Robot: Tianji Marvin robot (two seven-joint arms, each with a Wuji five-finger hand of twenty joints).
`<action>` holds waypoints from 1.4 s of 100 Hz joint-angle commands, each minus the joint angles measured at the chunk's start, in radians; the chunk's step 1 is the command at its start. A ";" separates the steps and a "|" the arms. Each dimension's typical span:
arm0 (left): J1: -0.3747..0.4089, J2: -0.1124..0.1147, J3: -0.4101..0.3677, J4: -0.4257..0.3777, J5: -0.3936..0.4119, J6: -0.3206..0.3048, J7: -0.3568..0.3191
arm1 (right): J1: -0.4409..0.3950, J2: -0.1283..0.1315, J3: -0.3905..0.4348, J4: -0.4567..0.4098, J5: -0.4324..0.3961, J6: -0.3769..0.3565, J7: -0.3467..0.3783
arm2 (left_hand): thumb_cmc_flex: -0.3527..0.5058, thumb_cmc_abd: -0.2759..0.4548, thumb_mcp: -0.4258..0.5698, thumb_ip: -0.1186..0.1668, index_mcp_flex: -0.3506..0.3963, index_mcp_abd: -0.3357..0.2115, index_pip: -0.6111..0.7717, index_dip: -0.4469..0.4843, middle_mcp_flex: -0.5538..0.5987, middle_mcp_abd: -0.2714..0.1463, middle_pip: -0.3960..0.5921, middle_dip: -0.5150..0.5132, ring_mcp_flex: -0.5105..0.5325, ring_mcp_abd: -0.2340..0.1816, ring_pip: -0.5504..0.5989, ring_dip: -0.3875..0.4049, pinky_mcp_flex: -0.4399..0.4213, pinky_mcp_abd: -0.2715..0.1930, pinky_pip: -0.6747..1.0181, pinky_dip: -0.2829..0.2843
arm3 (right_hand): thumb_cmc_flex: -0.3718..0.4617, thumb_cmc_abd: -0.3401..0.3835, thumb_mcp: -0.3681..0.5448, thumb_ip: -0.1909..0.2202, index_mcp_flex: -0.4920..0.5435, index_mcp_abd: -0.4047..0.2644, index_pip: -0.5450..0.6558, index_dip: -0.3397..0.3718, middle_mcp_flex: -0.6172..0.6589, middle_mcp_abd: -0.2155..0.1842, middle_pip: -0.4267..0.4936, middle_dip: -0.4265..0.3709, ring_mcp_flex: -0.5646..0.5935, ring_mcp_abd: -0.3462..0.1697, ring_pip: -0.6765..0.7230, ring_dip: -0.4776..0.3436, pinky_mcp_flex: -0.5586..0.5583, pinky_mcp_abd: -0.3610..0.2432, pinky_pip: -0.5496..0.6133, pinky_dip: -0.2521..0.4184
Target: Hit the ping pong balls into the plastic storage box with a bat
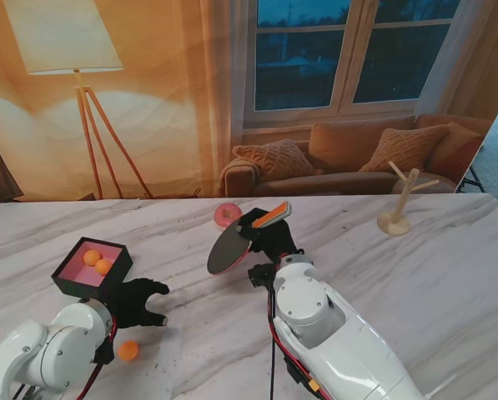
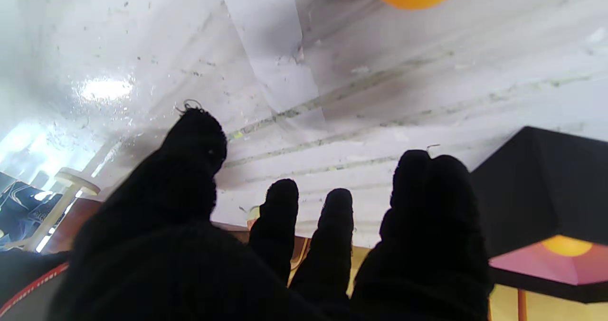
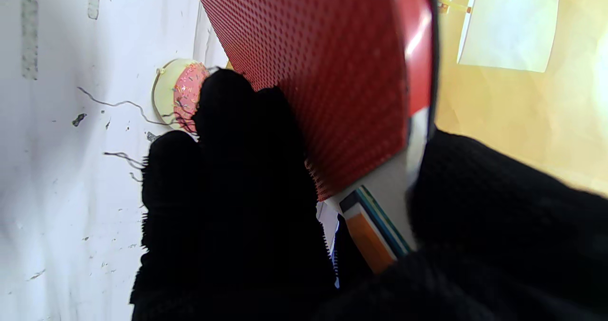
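Note:
My right hand (image 1: 269,236) is shut on the handle of a bat (image 1: 229,250) near the table's middle; the dark blade tilts down to the left and the orange handle end (image 1: 273,214) sticks up. The right wrist view fills with the red pimpled bat face (image 3: 327,69) held between black-gloved fingers (image 3: 237,169). A black storage box (image 1: 91,269) with a pink inside stands at the left and holds two orange balls (image 1: 98,262). One orange ball (image 1: 128,351) lies on the table near my left hand (image 1: 140,303), which is open, fingers (image 2: 190,169) spread, beside the box (image 2: 541,193).
A pink-frosted doughnut (image 1: 225,215) lies just beyond the bat, also in the right wrist view as the doughnut (image 3: 178,93). A wooden peg stand (image 1: 396,202) rises at the far right. The marble table's far edge meets a living-room backdrop.

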State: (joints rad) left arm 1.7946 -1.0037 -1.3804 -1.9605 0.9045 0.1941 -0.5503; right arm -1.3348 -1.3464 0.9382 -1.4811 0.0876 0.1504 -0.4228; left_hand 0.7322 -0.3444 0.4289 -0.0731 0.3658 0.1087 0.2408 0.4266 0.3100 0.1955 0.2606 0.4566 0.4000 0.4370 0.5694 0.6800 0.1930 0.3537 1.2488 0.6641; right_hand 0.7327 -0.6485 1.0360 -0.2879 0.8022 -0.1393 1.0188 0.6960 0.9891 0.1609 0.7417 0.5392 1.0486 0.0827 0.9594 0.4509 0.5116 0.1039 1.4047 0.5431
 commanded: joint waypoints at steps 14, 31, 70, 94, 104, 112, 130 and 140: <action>0.046 -0.006 0.005 -0.005 0.045 -0.017 -0.015 | 0.000 0.003 0.008 0.005 0.001 0.005 0.019 | -0.043 -0.024 0.045 0.021 -0.039 0.007 0.038 0.036 -0.060 0.029 0.064 0.087 0.015 0.046 0.059 0.052 0.086 -0.031 0.081 0.044 | 0.149 0.074 0.213 0.027 0.250 -0.013 0.156 0.099 0.074 -0.223 0.069 0.014 -0.074 -0.078 -0.032 -0.014 -0.009 -0.030 0.032 0.014; 0.096 -0.011 0.001 -0.022 0.107 -0.025 0.011 | -0.004 0.006 0.014 -0.004 0.003 0.009 0.022 | -0.061 -0.051 0.117 0.019 -0.074 -0.005 0.084 0.077 -0.071 0.032 0.102 0.142 0.070 0.069 0.097 0.061 0.188 -0.064 0.156 0.060 | 0.149 0.074 0.213 0.027 0.250 -0.012 0.156 0.099 0.074 -0.222 0.069 0.014 -0.074 -0.078 -0.031 -0.014 -0.009 -0.030 0.032 0.013; 0.189 -0.019 -0.004 -0.042 0.214 -0.004 0.042 | 0.005 0.008 0.012 -0.004 0.019 0.019 0.045 | -0.080 -0.104 0.270 0.014 -0.071 -0.039 0.196 0.140 -0.041 0.014 0.186 0.221 0.172 0.050 0.188 0.069 0.274 -0.117 0.230 0.044 | 0.149 0.073 0.214 0.027 0.251 -0.013 0.155 0.098 0.075 -0.221 0.070 0.014 -0.074 -0.077 -0.031 -0.015 -0.009 -0.030 0.032 0.013; 0.199 -0.022 0.002 -0.022 0.254 0.000 0.064 | 0.010 0.007 0.010 0.001 0.025 0.019 0.046 | -0.067 -0.143 0.369 0.010 -0.084 -0.031 0.265 0.181 -0.050 0.015 0.244 0.277 0.186 0.013 0.220 0.087 0.279 -0.148 0.241 0.033 | 0.148 0.073 0.214 0.027 0.251 -0.015 0.154 0.099 0.076 -0.222 0.070 0.014 -0.074 -0.077 -0.030 -0.015 -0.009 -0.029 0.033 0.012; 0.195 -0.022 0.007 -0.011 0.257 0.005 0.070 | 0.011 0.005 0.010 0.002 0.025 0.021 0.043 | -0.048 -0.163 0.430 0.008 -0.089 -0.028 0.320 0.217 -0.052 0.019 0.287 0.320 0.205 -0.010 0.259 0.116 0.292 -0.165 0.251 0.028 | 0.149 0.073 0.214 0.027 0.252 -0.015 0.155 0.099 0.076 -0.222 0.070 0.014 -0.074 -0.076 -0.030 -0.015 -0.009 -0.029 0.033 0.012; 0.194 -0.022 0.010 -0.006 0.264 0.005 0.071 | 0.011 0.004 0.011 0.002 0.024 0.022 0.039 | -0.031 -0.179 0.471 0.006 -0.091 -0.023 0.374 0.253 -0.050 0.018 0.321 0.352 0.225 -0.032 0.285 0.136 0.307 -0.180 0.258 0.021 | 0.149 0.073 0.214 0.027 0.252 -0.015 0.154 0.099 0.076 -0.222 0.070 0.014 -0.074 -0.076 -0.030 -0.015 -0.010 -0.029 0.033 0.013; 0.189 -0.023 0.015 0.012 0.270 0.010 0.089 | 0.015 0.003 0.012 0.007 0.021 0.018 0.033 | 0.016 -0.201 0.542 -0.001 -0.056 0.000 0.480 0.316 -0.018 0.017 0.371 0.389 0.260 -0.057 0.302 0.141 0.338 -0.212 0.276 0.005 | 0.148 0.073 0.214 0.027 0.253 -0.014 0.155 0.099 0.076 -0.222 0.070 0.014 -0.072 -0.076 -0.029 -0.015 -0.009 -0.028 0.034 0.012; 0.185 -0.022 0.020 0.022 0.268 0.018 0.091 | 0.016 0.002 0.012 0.009 0.020 0.018 0.030 | 0.037 -0.204 0.561 -0.004 -0.032 0.007 0.515 0.330 -0.004 0.019 0.389 0.397 0.275 -0.064 0.319 0.144 0.354 -0.222 0.285 0.000 | 0.148 0.073 0.214 0.027 0.253 -0.014 0.154 0.099 0.075 -0.222 0.070 0.014 -0.073 -0.076 -0.029 -0.015 -0.009 -0.029 0.033 0.012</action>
State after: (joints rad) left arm 1.9771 -1.0223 -1.3640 -1.9503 1.1728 0.2043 -0.4439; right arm -1.3222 -1.3382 0.9487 -1.4712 0.1080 0.1650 -0.4005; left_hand 0.7370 -0.5247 0.9477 -0.0731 0.3018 0.0857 0.7396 0.7495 0.2902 0.2051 0.6249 0.8286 0.6224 0.3361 0.8635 0.8075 0.5200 0.2481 1.4820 0.6765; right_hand 0.7327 -0.6488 1.0360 -0.2879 0.8027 -0.1393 1.0187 0.6960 0.9894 0.1609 0.7417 0.5392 1.0485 0.0833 0.9594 0.4507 0.5112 0.1039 1.4053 0.5431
